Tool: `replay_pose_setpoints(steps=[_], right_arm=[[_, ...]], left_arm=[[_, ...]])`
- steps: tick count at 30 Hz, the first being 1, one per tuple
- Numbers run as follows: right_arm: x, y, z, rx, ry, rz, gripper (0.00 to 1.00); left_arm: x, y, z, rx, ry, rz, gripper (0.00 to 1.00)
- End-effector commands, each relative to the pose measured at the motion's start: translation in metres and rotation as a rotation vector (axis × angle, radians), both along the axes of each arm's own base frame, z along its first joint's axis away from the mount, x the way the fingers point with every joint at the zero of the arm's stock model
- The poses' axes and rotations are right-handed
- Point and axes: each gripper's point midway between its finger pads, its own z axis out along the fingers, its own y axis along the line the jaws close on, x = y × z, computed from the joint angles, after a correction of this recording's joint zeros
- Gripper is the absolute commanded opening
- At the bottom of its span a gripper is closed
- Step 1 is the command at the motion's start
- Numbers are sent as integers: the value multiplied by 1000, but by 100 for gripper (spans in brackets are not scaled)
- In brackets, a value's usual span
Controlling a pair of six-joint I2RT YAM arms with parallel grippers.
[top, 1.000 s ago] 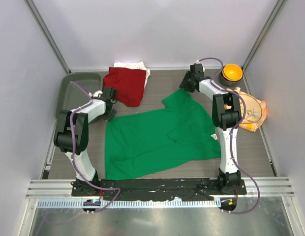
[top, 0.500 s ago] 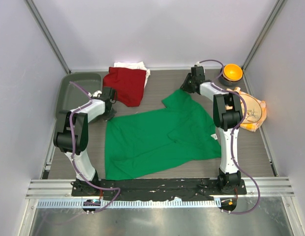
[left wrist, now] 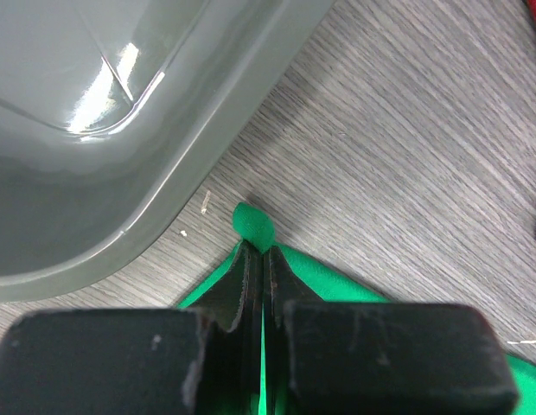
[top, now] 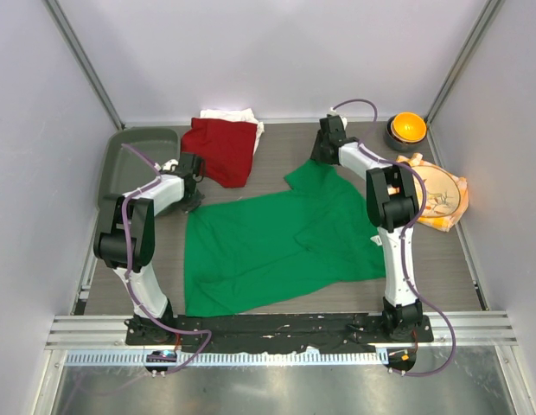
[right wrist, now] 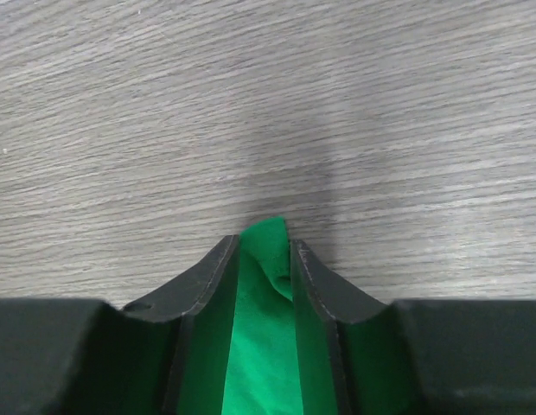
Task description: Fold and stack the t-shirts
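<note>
The bright green t-shirt lies spread over the middle of the table. My left gripper is shut on its far left corner, low over the table beside the grey tray. In the left wrist view the green cloth pokes out past the closed gripper. My right gripper is closing on the shirt's far right corner. In the right wrist view the green cloth fills the gap of that gripper. The dark red t-shirt lies folded at the back, on the white one.
A grey tray sits at the back left, and its rim is close to my left gripper. An orange bowl stands at the back right. A plate on an orange-yellow napkin lies at the right edge.
My right gripper has moved a little to the left along the back, but the green corner has stayed in place. The left arm has not moved.
</note>
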Motion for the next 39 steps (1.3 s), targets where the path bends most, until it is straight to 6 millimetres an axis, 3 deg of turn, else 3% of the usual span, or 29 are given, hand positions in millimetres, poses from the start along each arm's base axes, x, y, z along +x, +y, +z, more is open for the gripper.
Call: replay_pose_setpoints(steps=[1,5,10,12,14,18,24,28,30,31,34,35,37,38,39], right_arm=[[-42,-23,-55,-174,216,2,33],[-44,-26,-60,-194,226,-1,28],[-46,-28,-63,-208,236,0,13],[-44,-28,-58,-205,225,-5,1],[-42,-31,-49,-206,202,-24,1],[-30,-39,-3,-232,103,-59,1],[-23,-66,75,-280,-37,-149,1],[-25,-84,114,-281,-100,-188,1],[-30,-88,121,-281,-108,-197,1],[-33,-90,137,-271,-136,-205,1],[-43,-94,148,-258,-169,-223,1],[-49,-95,164,-246,-202,-233,1],[-59,-97,163,-237,-199,-241,1],[-66,-97,179,-218,-229,-246,1],[-74,-98,172,-217,-218,-243,1]], left_arm=[[-1,6,-1,-5,-4,23,0],[-1,7,1,-6,-10,25,0],[-3,8,-1,-5,-4,28,0],[-2,8,0,-7,-9,27,0],[1,9,5,1,-19,27,0],[14,7,21,11,-32,1,0],[59,0,69,21,-97,-79,0],[71,-5,87,16,-106,-113,0],[74,-7,97,10,-126,-126,0],[71,-8,99,7,-119,-132,0],[61,-8,103,10,-113,-144,0],[57,-7,103,17,-108,-145,0],[44,-2,101,31,-93,-142,0],[41,0,99,44,-90,-136,0],[32,4,92,56,-68,-132,0]])
